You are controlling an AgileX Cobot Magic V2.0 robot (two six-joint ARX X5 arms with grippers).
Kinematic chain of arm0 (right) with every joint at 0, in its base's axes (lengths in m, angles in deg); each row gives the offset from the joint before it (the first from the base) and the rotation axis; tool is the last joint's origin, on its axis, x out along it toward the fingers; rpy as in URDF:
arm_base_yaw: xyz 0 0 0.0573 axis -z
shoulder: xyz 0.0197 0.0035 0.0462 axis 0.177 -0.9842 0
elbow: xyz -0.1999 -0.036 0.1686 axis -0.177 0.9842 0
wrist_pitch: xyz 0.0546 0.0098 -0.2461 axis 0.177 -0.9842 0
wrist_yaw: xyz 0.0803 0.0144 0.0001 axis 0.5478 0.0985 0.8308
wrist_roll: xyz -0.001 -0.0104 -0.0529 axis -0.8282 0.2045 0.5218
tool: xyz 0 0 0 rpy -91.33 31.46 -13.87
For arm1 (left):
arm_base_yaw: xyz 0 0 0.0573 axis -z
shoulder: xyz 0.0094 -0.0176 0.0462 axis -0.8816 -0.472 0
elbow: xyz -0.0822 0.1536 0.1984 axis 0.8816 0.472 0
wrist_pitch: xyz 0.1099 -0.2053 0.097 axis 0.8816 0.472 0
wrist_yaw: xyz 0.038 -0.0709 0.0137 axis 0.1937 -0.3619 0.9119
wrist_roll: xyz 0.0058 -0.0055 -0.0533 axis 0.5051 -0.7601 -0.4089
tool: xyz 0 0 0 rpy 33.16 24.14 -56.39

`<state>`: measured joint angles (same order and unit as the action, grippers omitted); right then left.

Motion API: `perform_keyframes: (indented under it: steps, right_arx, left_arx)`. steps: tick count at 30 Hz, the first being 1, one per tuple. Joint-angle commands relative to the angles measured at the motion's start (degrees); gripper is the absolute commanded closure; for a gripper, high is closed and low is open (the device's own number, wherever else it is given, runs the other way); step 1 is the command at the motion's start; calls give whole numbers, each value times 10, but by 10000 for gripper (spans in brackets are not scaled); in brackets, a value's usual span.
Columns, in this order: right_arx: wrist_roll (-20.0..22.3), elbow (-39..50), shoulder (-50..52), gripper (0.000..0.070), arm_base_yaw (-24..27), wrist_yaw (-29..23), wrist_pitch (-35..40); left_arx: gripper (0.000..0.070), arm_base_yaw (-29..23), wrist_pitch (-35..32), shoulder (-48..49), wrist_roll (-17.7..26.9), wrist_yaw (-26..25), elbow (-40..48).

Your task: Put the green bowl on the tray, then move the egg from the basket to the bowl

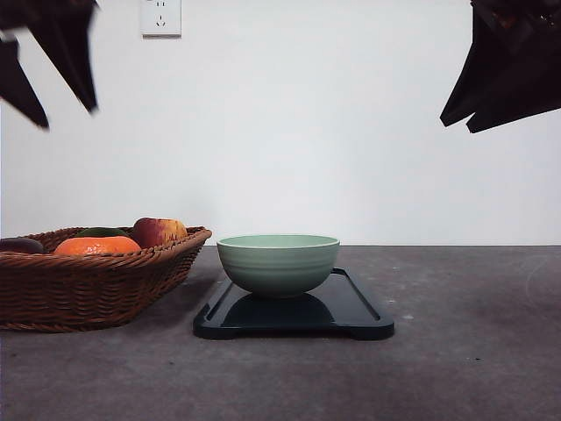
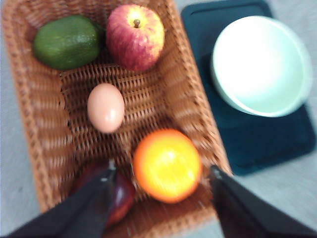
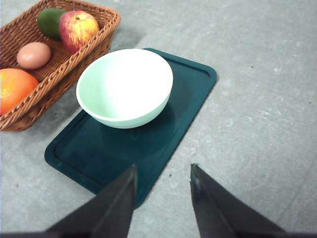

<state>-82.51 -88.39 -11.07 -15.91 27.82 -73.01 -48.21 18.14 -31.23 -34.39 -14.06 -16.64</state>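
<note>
Your pale sage-green round bowl [image 1: 278, 263] already sits on the flat black rectangular tray [image 1: 364, 314]; small brown egg [image 2: 105, 107] remains in the woven wicker basket [image 1: 88, 285], both grippers (left [image 2: 161, 173], right [image 3: 162, 171]) spread, empty.

No legible text, label, brand, number or sign appears anywhere. The white wall socket [image 1: 160, 17], left of centre on the wall, carries only plug slots and no readable marking. The objects on the counter [image 1: 473, 351] bear no printing.
</note>
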Motion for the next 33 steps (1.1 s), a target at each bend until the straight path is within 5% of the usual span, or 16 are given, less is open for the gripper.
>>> perform_keyframes:
  steps: [1,14,33]
  right_arx:
    - [4,-4,-2,491,-3,0,6]
    - [3,-4,-2,491,-3,0,5]
    - [3,-4,-2,491,-3,0,5]
  left_arx:
    - [269,0,-16,-28,-2,4,-14]
    - [269,0,-141,-153,0,97,-14]
    - [269,-2,-175,-259,0,108,-14]
